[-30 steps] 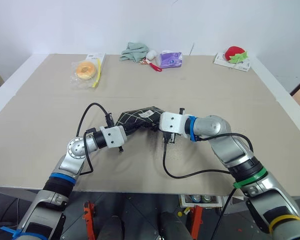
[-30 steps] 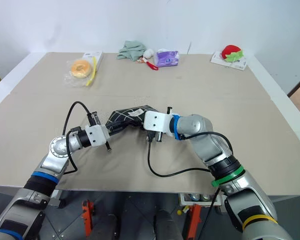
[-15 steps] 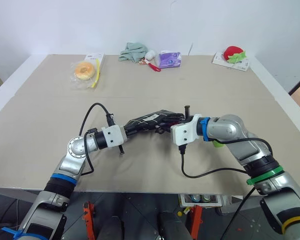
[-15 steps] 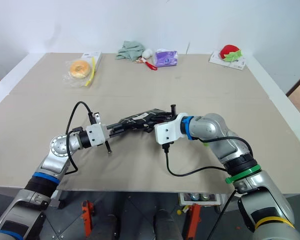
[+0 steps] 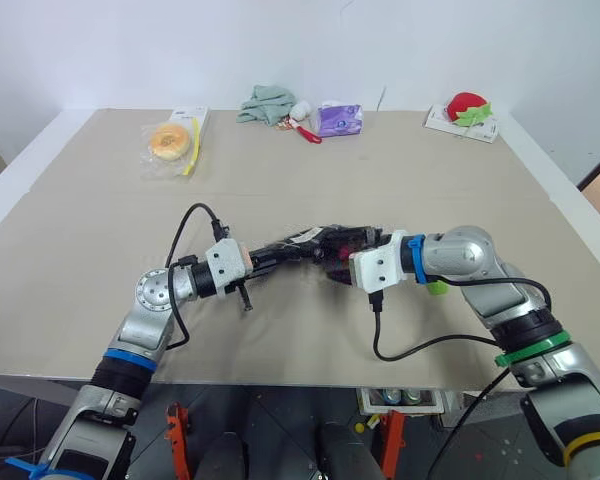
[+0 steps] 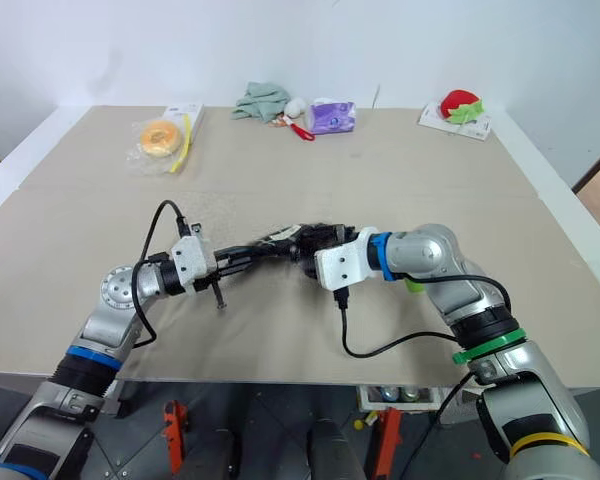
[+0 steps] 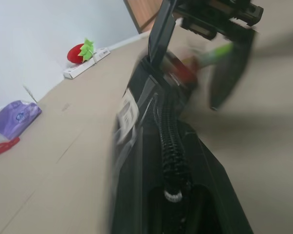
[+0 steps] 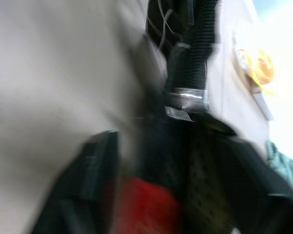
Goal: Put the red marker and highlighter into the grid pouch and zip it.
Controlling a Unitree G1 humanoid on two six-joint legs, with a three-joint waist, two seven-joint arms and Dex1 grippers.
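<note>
Black grid pouch (image 5: 300, 243) pinched by left gripper (image 5: 265, 256) | red marker (image 7: 185, 73) at mouth, right gripper (image 5: 336, 262) spread | highlighter (image 7: 216, 52) beside — zipping undone

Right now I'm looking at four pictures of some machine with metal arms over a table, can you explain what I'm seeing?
It is a humanoid robot with two arms, each ending in a two-fingered gripper. Two pictures come from its head camera, looking down; the other two come from cameras on its wrists. The left gripper is shut on one end of a black grid pouch, held above the table. The right gripper is at the pouch's other end with its fingers spread. Along the far edge lie a bagged doughnut, a green cloth, a purple packet and a strawberry toy.
</note>
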